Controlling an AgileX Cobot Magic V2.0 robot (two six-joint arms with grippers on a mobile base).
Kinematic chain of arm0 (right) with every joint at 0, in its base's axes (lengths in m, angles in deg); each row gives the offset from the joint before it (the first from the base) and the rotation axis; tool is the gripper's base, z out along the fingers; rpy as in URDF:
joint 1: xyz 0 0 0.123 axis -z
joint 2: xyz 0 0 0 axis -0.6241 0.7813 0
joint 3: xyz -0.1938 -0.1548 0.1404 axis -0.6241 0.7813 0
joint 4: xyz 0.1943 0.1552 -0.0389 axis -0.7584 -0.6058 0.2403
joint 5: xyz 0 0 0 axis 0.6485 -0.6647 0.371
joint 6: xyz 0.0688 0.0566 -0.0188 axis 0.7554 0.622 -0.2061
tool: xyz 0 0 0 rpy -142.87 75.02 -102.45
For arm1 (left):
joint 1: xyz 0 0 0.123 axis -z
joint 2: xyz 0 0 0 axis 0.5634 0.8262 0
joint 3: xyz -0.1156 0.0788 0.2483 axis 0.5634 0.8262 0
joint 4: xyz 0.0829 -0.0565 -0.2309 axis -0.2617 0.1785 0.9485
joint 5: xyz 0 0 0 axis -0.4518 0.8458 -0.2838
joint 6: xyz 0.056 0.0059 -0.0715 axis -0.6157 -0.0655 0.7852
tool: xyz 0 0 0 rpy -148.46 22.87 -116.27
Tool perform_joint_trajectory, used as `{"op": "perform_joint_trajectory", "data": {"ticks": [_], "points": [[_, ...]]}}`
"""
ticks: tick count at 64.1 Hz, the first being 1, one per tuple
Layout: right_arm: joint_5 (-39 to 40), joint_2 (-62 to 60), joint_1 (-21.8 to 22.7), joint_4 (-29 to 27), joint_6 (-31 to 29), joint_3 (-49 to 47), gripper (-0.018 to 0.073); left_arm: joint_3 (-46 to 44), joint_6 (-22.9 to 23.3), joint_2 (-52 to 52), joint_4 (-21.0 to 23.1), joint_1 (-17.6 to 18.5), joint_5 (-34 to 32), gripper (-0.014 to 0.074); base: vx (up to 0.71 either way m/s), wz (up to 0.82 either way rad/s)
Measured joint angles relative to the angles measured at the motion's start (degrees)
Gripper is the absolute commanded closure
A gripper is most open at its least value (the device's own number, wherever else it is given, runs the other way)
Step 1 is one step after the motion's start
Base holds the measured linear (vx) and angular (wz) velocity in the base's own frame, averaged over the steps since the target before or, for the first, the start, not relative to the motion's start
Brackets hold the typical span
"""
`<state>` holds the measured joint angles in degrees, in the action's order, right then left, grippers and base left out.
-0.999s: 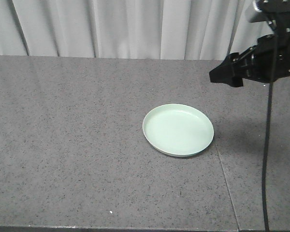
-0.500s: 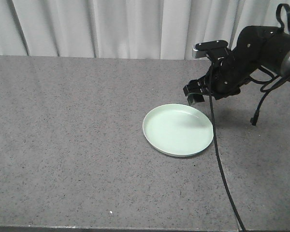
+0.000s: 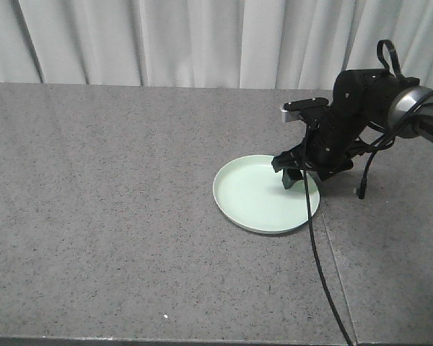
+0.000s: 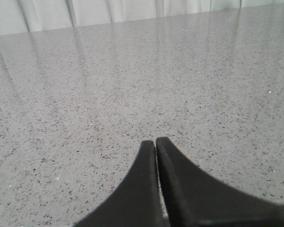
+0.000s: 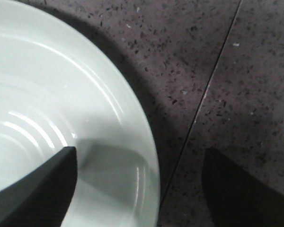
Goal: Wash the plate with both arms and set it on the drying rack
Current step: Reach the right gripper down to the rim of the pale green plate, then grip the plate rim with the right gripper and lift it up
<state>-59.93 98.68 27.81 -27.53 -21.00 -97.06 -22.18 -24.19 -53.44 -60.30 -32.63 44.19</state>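
The pale mint-green plate (image 3: 263,196) lies flat on the grey speckled counter (image 3: 115,202), right of centre. My right gripper (image 3: 297,173) is open and low over the plate's far right rim. In the right wrist view the plate (image 5: 61,94) fills the left side, and the right gripper (image 5: 139,156) straddles its rim: one finger (image 5: 42,189) is over the plate's inside, the other finger (image 5: 232,189) is over the counter outside it. My left gripper (image 4: 155,142) is shut and empty over bare counter; it does not show in the front view. The drying rack is out of view.
A seam (image 3: 335,267) in the counter runs toward the front edge just right of the plate. A black cable (image 3: 314,245) hangs from the right arm across the plate's right side. Pale curtains (image 3: 202,43) close off the back.
My right arm has come down and to the left, from high at the upper right to the plate's far right rim. The plate has not moved.
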Motion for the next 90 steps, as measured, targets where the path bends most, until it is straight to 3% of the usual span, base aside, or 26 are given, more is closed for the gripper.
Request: {"op": "perform_joint_trajectory", "data": {"ticks": [10,26,53,71,90], "points": [[-1.2,0.1,0.0,0.0,0.1,0.0,0.0239,0.0,0.0,0.0,0.0,0.0,0.0,0.0603,0.0,0.0],[-2.3,0.3,0.0,0.6,0.2,-0.1,0.0575,0.0,0.0,0.0,0.0,0.0,0.0,0.0603,0.0,0.0],[-2.0,-2.3,0.0,-1.6,-1.1,-0.2,0.0565,0.0,0.0,0.0,0.0,0.0,0.0,0.0603,0.0,0.0],[0.2,-14.7,0.4,-13.6,-7.2,-0.2,0.0564,0.0,0.0,0.0,0.0,0.0,0.0,0.0603,0.0,0.0],[-3.8,-33.7,0.5,-19.6,-8.3,-0.2,0.0564,0.0,0.0,0.0,0.0,0.0,0.0,0.0603,0.0,0.0]]}}
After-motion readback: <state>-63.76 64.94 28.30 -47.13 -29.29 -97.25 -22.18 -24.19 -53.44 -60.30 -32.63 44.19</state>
